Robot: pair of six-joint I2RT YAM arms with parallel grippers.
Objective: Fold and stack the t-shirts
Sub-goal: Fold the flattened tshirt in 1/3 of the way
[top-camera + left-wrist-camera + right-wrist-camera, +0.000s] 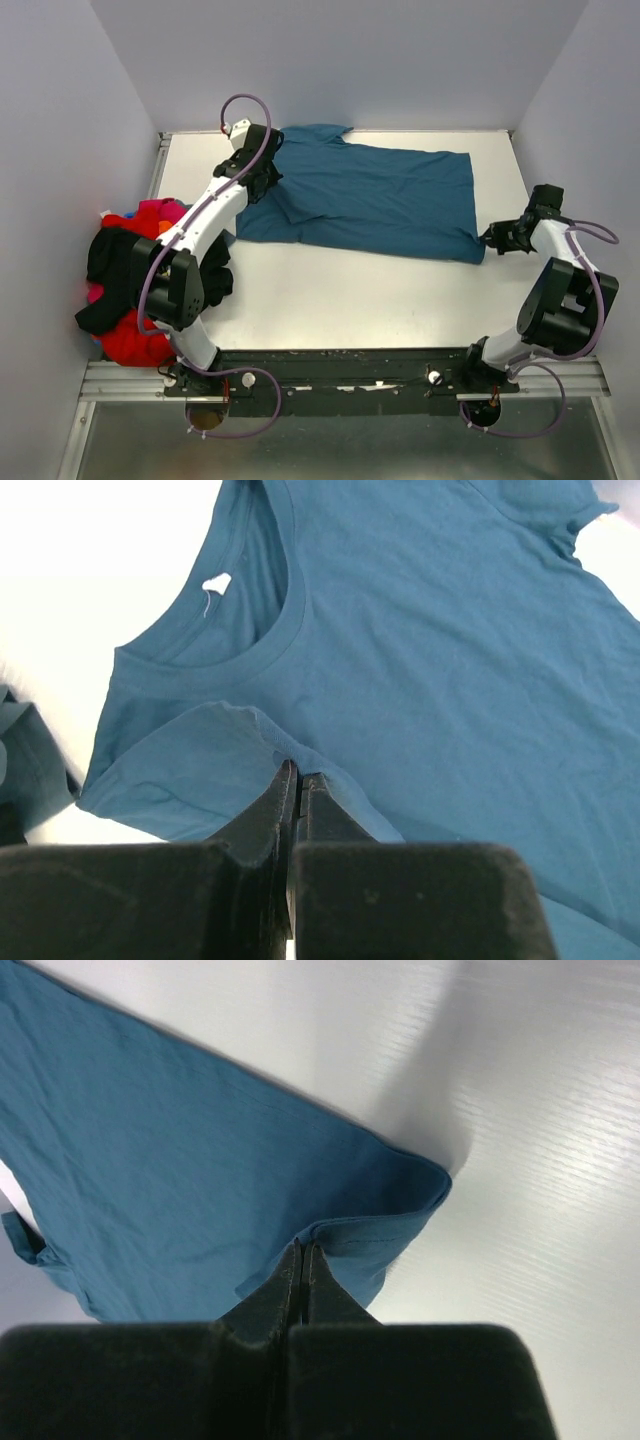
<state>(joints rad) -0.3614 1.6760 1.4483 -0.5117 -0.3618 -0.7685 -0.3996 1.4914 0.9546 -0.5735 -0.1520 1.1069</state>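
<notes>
My left end effector (298, 777) is clamped on a raised fold of the teal-blue t-shirt (440, 650), below its collar (285, 640). The shirt lies on the white table (80, 560).

Teal t-shirt (370, 195) flat on white table (340, 300)

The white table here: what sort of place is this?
Likely a robotics lab cell: bare grey walls box in the table, a left arm and right arm are bolted at its near edge, a teal t-shirt spread between.
</notes>
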